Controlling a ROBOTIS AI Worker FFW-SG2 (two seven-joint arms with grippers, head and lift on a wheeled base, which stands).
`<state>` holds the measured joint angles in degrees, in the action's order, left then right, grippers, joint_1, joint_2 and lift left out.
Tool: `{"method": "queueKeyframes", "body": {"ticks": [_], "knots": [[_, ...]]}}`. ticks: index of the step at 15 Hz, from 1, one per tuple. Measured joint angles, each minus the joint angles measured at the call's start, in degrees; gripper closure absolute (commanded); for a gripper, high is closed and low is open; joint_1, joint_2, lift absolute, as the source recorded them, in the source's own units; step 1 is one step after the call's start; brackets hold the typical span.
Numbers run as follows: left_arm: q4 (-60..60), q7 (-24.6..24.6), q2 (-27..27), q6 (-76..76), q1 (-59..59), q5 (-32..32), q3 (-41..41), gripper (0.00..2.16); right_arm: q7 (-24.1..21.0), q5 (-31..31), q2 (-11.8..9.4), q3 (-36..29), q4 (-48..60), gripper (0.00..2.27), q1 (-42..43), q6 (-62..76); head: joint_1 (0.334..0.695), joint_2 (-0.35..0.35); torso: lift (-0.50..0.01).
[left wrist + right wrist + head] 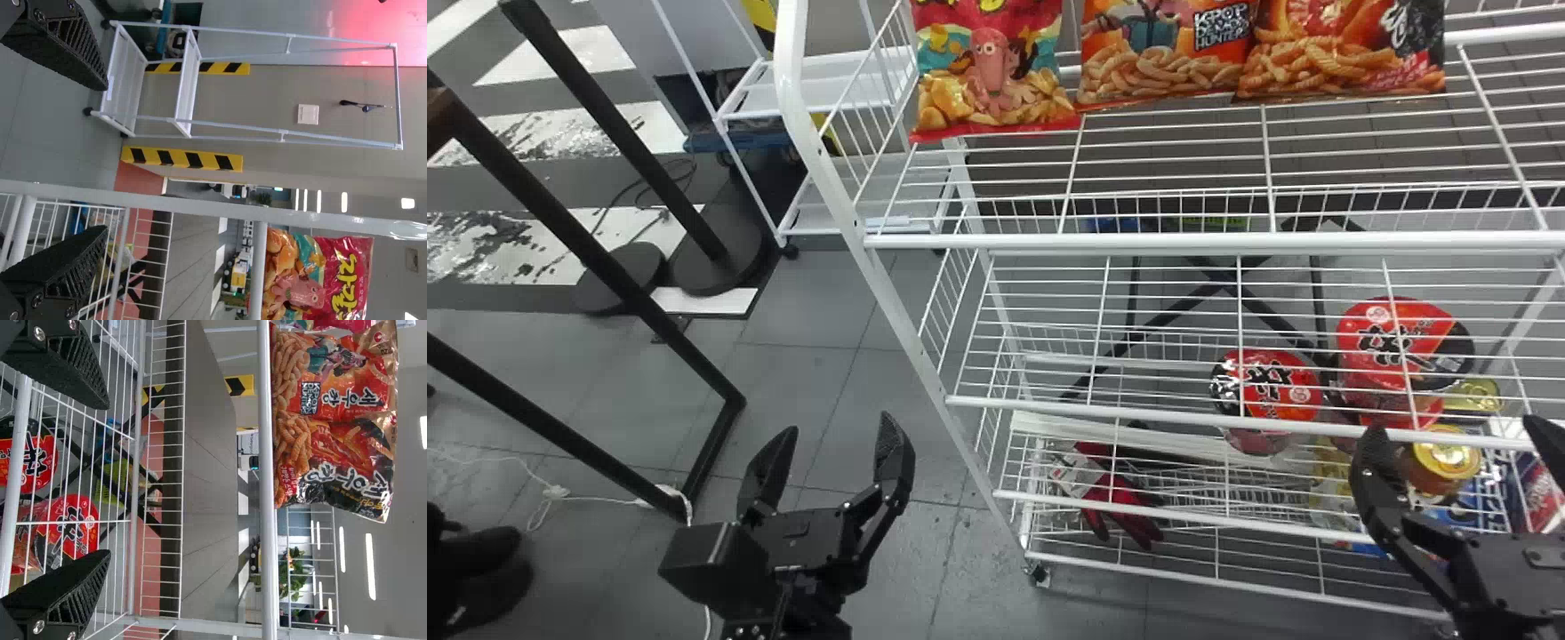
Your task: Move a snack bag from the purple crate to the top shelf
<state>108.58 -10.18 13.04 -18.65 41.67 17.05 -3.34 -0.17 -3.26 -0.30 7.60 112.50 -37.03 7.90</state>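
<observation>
Black left tool point(833, 437): spread wide, holding nothing, low beside the left end of the white rack point(925, 356).
Right tool point(1456, 431): likewise wide and empty, in front of the lower shelves point(1103, 411).
Noodle cups point(1267, 387): red, down on those lower shelves, apparently no part of this job.
Top shelf point(1209, 241): carrying three snack bags, all upright, set back from the front edge.
Red bag point(994, 71): leftmost, just beside its neighbour.
Orange bag point(1169, 58): in the middle.
Orange-and-black bag point(1343, 58): rightmost, touching the middle one.
Done: probably the placing, judging by free tools and a neat row; cannot tell the purple crate's bag from the others.
Left: likely just drawing both tools clear; failing that, the whole fetch from crate to shelf, pick-up included.
</observation>
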Motion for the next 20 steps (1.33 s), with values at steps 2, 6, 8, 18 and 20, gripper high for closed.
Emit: {"method": "queueKeyframes", "body": {"ticks": [2, 6, 8, 18, 20], "knots": [[-0.04, 0.03, -0.05, 0.06, -0.01, -0.04, 0.00, 0.05, 0.00, -0.43, -0.09, 0.04, -0.40, 0.02, 0.13, 0.45, 0.695, 0.287, -0.227], [-0.27, -0.01, -0.12, 0.16, -0.09, -0.09, 0.00, 0.05, 0.05, -1.03, -0.22, 0.13, -0.66, 0.02, 0.20, 0.71, 0.695, 0.290, -0.243], [-0.29, -0.01, -0.12, 0.06, -0.15, -0.09, 0.02, 0.05, 0.08, -1.33, -0.23, 0.17, -0.65, 0.02, 0.20, 1.10, 0.695, 0.291, -0.251], [-0.30, -0.09, -0.12, -0.09, -0.11, -0.08, 0.09, 0.06, 0.07, -2.28, -0.26, 0.37, -0.70, 0.02, 0.05, 1.93, 0.695, 0.295, -0.291], [-0.30, -0.10, -0.12, -0.18, -0.10, -0.08, 0.09, 0.06, 0.04, -2.38, -0.30, 0.46, -0.70, 0.02, -0.03, 2.19, 0.695, 0.296, -0.299]]}}
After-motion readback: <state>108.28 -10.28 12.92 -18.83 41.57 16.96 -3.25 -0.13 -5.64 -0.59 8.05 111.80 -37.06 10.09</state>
